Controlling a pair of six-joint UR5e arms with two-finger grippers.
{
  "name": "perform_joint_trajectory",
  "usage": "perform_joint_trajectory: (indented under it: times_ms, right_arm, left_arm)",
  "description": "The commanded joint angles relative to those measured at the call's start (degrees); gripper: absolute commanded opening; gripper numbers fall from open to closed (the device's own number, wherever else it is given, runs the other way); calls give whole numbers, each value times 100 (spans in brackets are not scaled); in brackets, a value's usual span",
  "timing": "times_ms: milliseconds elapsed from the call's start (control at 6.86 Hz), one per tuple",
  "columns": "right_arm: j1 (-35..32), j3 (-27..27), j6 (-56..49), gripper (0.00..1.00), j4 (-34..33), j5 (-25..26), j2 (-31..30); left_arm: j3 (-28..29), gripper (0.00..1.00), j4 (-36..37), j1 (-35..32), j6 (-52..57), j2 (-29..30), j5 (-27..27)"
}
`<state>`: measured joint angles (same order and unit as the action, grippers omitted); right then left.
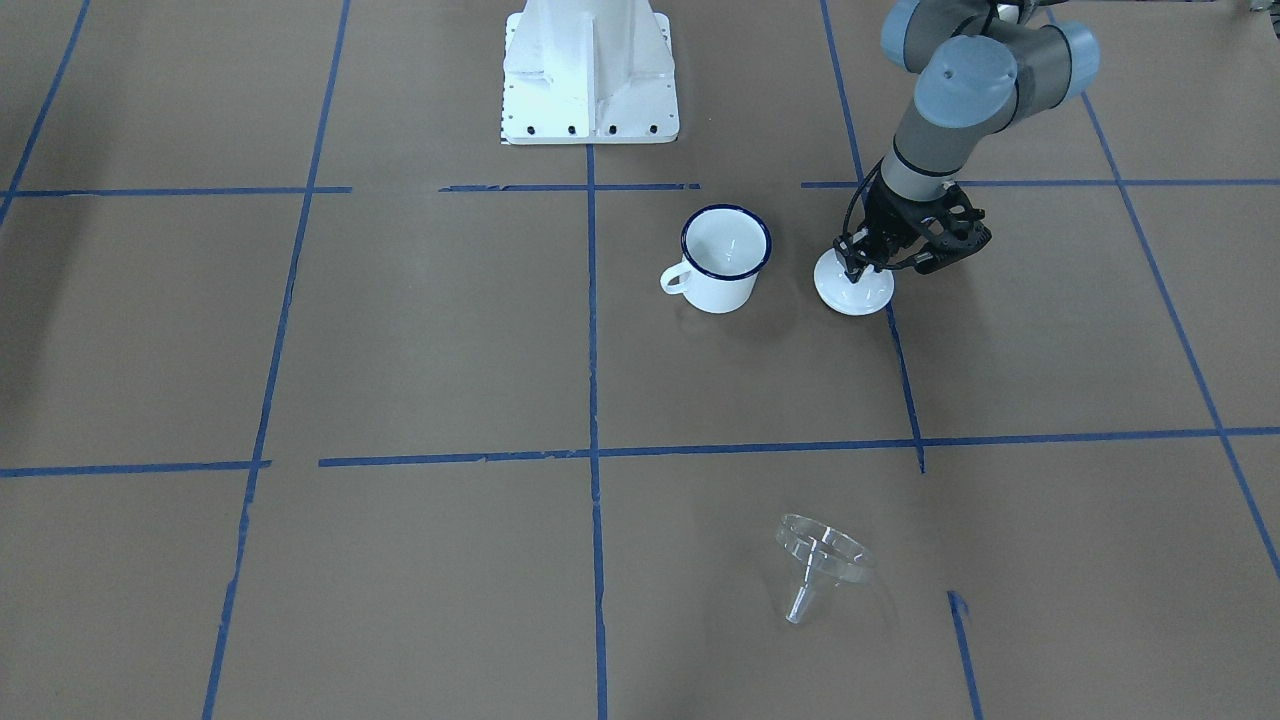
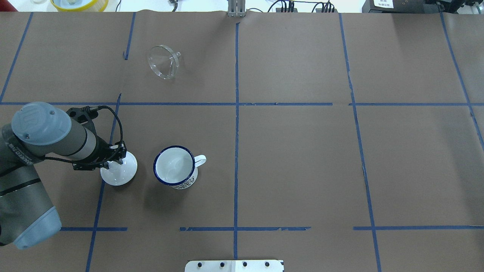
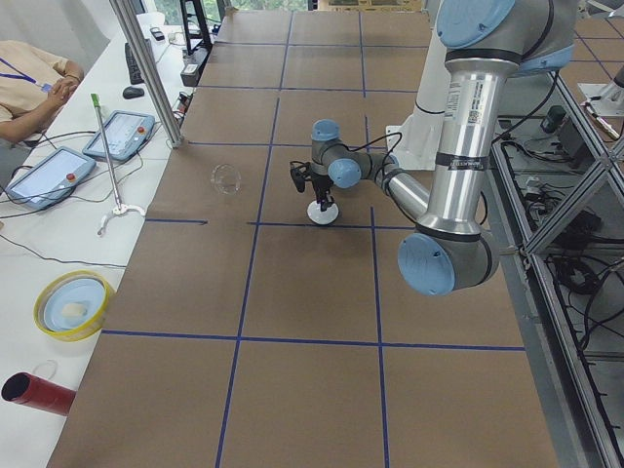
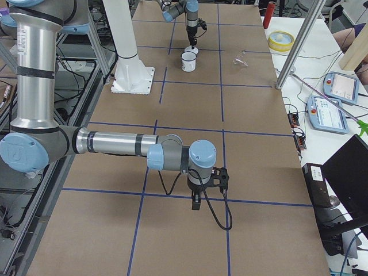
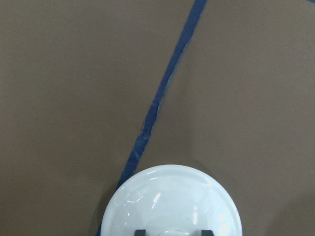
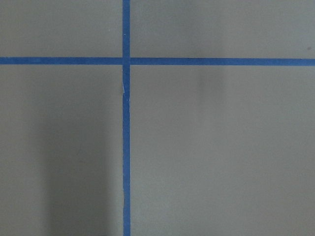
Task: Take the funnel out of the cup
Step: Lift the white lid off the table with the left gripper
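Note:
The clear funnel (image 1: 820,555) lies on its side on the brown paper, far from the cup; it also shows in the overhead view (image 2: 163,65). The white cup (image 1: 722,262) with a dark blue rim stands upright and empty (image 2: 176,167). My left gripper (image 1: 855,268) is beside the cup, pointing down, its fingers closed on the knob of a white domed lid (image 1: 853,290) that rests on the table (image 2: 119,173) (image 5: 172,201). My right gripper (image 4: 196,205) hangs far away over bare paper; it is open.
The white robot base (image 1: 590,70) stands at the table's robot side. Blue tape lines (image 6: 126,118) cross the brown paper. A yellow bowl (image 2: 79,3) sits beyond the far edge.

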<state>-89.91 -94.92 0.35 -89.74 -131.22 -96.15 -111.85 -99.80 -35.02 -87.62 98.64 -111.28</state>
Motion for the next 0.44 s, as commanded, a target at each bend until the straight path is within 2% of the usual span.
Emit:
perform_joint_trajectory:
  times_ms: [0, 146, 291]
  right_arm:
    - [0, 0, 0, 100, 0, 0, 0]
    - [0, 0, 0, 100, 0, 0, 0]
    - [0, 0, 0, 100, 0, 0, 0]
  left_arm:
    - [-616, 0, 704, -258, -1, 102, 1]
    - [-915, 0, 1204, -538, 8, 434, -7]
    - [-1005, 0, 2227, -680, 8, 1246, -7]
